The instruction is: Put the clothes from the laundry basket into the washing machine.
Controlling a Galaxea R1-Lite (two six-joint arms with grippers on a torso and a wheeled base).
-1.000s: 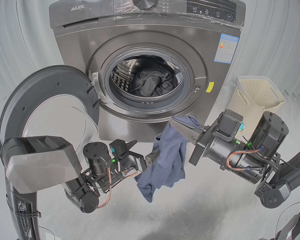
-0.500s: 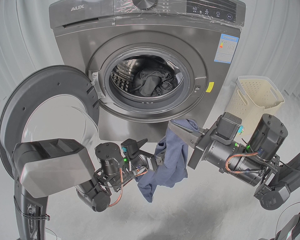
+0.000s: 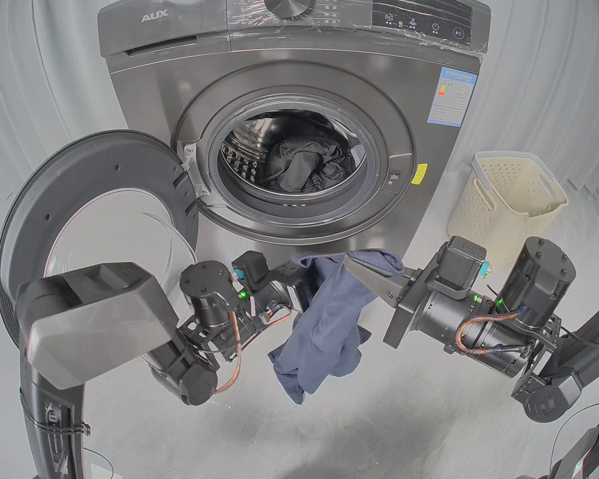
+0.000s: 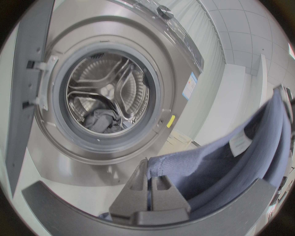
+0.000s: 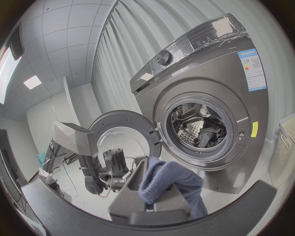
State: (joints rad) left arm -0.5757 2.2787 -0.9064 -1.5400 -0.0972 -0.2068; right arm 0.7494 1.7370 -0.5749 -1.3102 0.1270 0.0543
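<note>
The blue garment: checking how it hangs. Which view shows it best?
The head view: the whole blue garment shows, strung between the left gripper and the right gripper and hanging down below them. The left wrist view shows a band of it; the right wrist view, a bunched fold.

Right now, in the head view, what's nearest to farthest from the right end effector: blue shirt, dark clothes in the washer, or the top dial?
From the right end effector:
1. Blue shirt, gripped in it, hanging down.
2. Dark clothes, inside the open drum, farther back.
3. Dial, up on the washing machine's top panel.
</note>
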